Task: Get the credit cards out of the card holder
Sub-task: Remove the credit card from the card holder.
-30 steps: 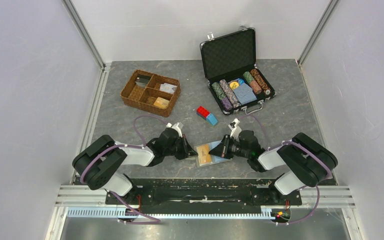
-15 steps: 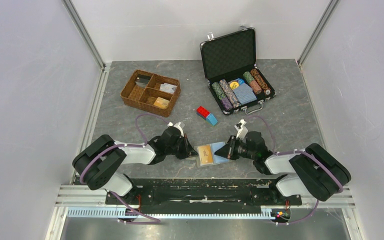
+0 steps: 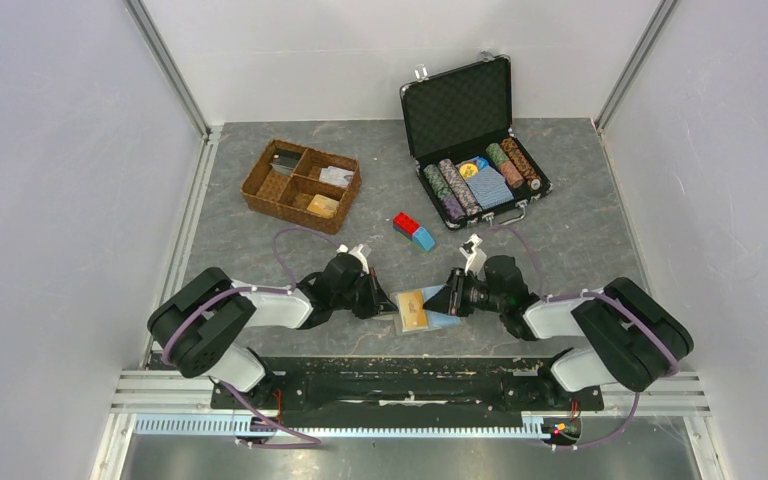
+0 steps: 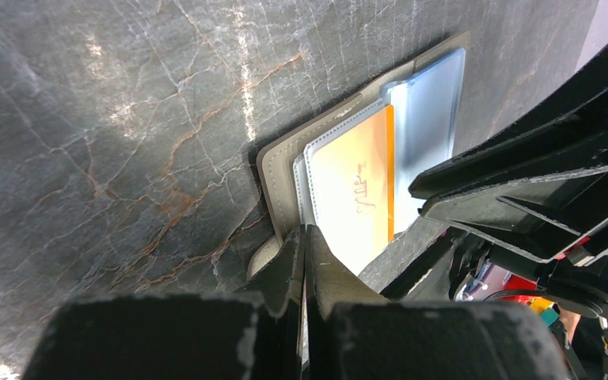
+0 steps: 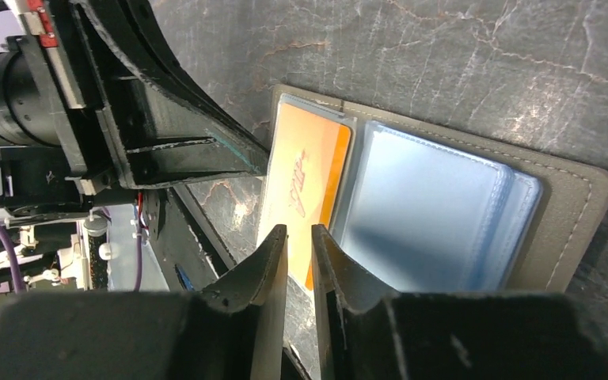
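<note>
Grey marbled counter (image 3: 580,240) carries the open tan card holder (image 5: 562,214) at its near edge, orange card (image 5: 305,174) beside bluish sleeves (image 5: 427,206). The left pincer (image 4: 305,237) is closed at the holder's rim; the right pincer (image 5: 299,237) is slightly parted over the card. Well behind stands a chip case (image 3: 457,105).

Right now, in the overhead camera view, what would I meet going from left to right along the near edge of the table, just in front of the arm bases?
left gripper → card holder, lying open → right gripper
</note>
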